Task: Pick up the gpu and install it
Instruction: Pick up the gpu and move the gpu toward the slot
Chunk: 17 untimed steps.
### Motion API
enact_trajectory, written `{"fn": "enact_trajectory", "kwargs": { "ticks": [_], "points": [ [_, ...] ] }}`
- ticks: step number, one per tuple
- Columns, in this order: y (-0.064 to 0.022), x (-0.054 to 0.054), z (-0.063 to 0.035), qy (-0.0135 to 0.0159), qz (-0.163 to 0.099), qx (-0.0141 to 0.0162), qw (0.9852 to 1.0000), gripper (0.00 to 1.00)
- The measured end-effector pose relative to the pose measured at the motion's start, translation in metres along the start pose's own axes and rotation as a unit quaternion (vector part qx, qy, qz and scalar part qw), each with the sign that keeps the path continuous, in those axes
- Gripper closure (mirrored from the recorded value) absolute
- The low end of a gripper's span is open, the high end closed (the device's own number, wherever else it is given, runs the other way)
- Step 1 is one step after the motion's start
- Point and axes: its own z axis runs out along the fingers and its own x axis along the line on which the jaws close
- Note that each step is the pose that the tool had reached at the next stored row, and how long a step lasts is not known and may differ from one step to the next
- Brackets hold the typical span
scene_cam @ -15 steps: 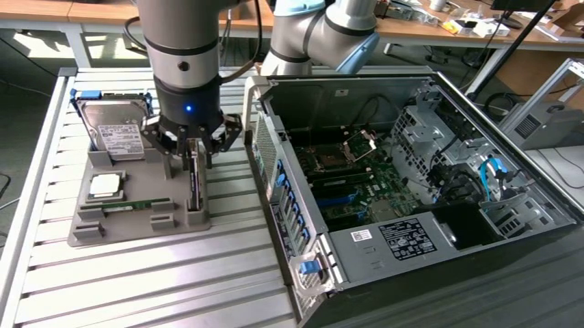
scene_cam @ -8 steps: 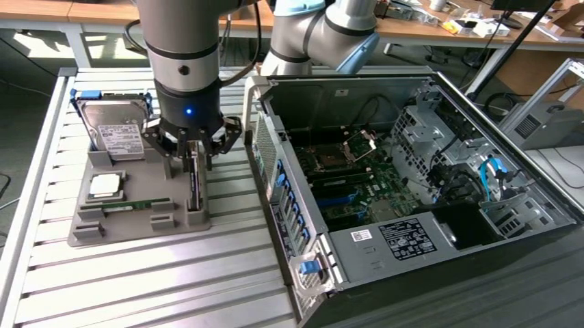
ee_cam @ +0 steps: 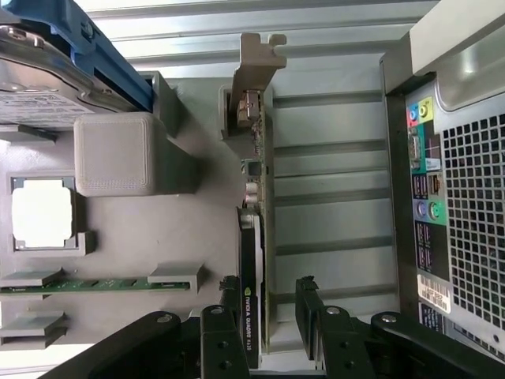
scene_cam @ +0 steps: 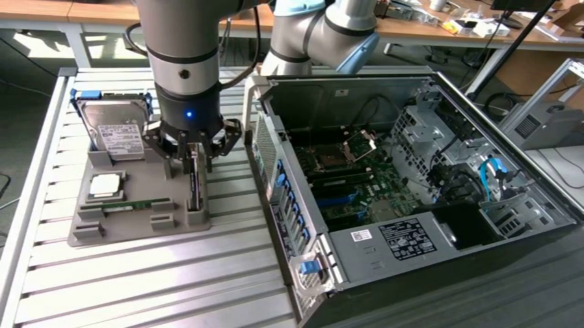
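Note:
The gpu (scene_cam: 193, 186) stands on edge in a slot along the grey holder tray's (scene_cam: 128, 229) side nearest the computer case. In the wrist view the gpu (ee_cam: 254, 229) is a thin dark card with a black cooler, and its silvery bracket (ee_cam: 257, 67) is at the far end. My gripper (scene_cam: 193, 156) hangs straight above the card. In the wrist view the gripper (ee_cam: 268, 288) is open, with one black fingertip (ee_cam: 230, 286) on each side of the card's near end. A gap remains on the case side, and nothing is gripped.
The tray also holds a silver hard drive (scene_cam: 117, 130) in a blue frame, a CPU (scene_cam: 105, 183) and a green memory stick (scene_cam: 137, 203). The open computer case (scene_cam: 411, 171) lies close beside the tray on the exterior view's right. All rest on a slatted metal table (scene_cam: 137, 287).

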Motion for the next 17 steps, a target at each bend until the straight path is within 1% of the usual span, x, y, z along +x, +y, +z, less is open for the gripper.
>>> {"fn": "enact_trajectory", "kwargs": {
  "ticks": [4, 13, 17],
  "points": [
    [0.0024, 0.000, 0.0022, 0.0000, 0.000, 0.0001, 1.0000, 0.58],
    [0.0157, 0.004, 0.0058, 0.0000, 0.000, 0.0000, 1.0000, 0.58],
    [0.0177, 0.005, 0.0077, 0.0000, 0.000, 0.0000, 1.0000, 0.58]
  ]
}}
